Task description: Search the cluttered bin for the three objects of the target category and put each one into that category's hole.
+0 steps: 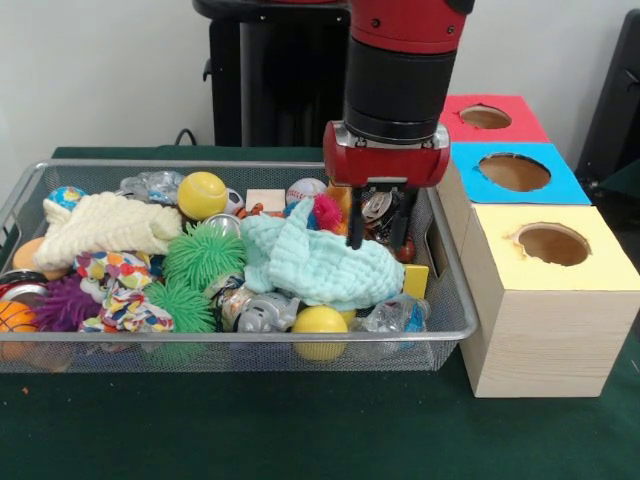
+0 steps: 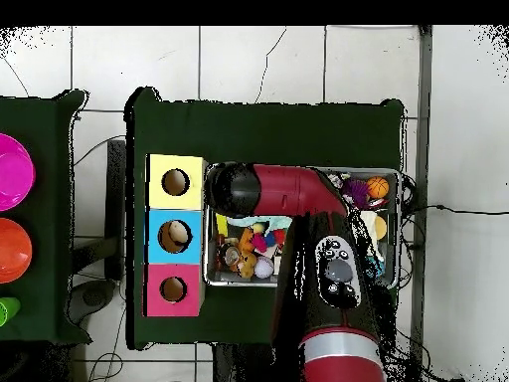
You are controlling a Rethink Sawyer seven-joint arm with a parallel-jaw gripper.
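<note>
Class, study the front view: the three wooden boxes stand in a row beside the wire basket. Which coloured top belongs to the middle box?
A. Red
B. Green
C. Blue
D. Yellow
C. In the front view the blue-topped box sits between the red-topped box farther back and the yellow-topped box nearest the camera, all beside the wire basket.

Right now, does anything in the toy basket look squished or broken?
Yes. A clear plastic bottle at the wire basket's near corner, by the yellow ball, is crushed and crinkly. The yellow-topped box's hole also has a ragged edge.
</note>
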